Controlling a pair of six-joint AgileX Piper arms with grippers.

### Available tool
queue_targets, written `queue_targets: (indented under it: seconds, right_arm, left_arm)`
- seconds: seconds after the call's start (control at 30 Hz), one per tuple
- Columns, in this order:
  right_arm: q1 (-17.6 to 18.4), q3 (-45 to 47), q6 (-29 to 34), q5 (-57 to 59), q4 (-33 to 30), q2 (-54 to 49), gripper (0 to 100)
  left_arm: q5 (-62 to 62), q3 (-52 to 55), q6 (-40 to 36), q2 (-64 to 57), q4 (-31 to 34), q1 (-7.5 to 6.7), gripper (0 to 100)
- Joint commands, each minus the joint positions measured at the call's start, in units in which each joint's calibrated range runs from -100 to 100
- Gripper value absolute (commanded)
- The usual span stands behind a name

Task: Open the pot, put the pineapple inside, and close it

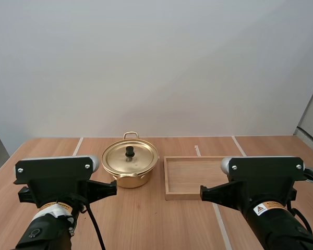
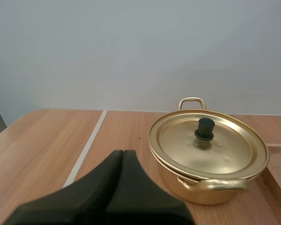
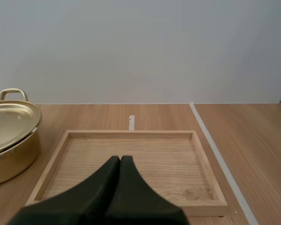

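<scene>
Left gripper (image 2: 123, 154): fingers pressed together into one dark wedge, nothing between them; held back near the table's front edge, short of the pot.
Right gripper (image 3: 120, 160): fingers likewise pressed together on nothing; held back in front of the tray.
Wooden tray (image 1: 169, 177): flat on the table just right of the pot, its floor bare.
Pot (image 1: 130, 179): gold, upright, left of the tray; one loop handle faces the arms, the other points away.
Lid (image 1: 138, 159): seated level on the pot's rim, black knob (image 1: 129, 151) upright at its centre.
Pineapple: none on the table or tray; whether it is under the lid cannot be told.
Stage: a shut pot with a bare tray fits either a pot waiting for fruit, or one filled and closed again.
Handling note: any lift of the lid is best taken by the knob, straight up.
</scene>
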Motion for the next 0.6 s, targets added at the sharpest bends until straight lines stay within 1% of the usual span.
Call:
queue_targets:
  seconds: [0.0,0.07,0.17,0.3,0.57]
  right_arm:
    - [2.9,1.7,6.0,-0.9,-6.0,-0.4,0]
    - [4.1,2.7,11.6,-1.1,-10.5,-0.4,0]
    - [4.6,3.8,15.3,-1.1,-13.2,-0.4,0]
    - [4.6,5.4,15.5,-2.1,-12.5,-0.4,0]
    - [4.6,5.4,15.6,-3.2,-12.0,-0.4,0]
  left_arm:
    - [-0.8,0.1,-0.6,-0.3,0.3,0.11,0]
    - [-0.8,0.1,-0.6,-0.3,0.3,0.11,0]
    - [-0.8,0.1,-0.6,-0.3,0.3,0.11,0]
    - [-0.8,0.1,-0.6,-0.3,0.3,0.11,0]
    - [-0.8,0.1,-0.6,-0.3,0.3,0.11,0]
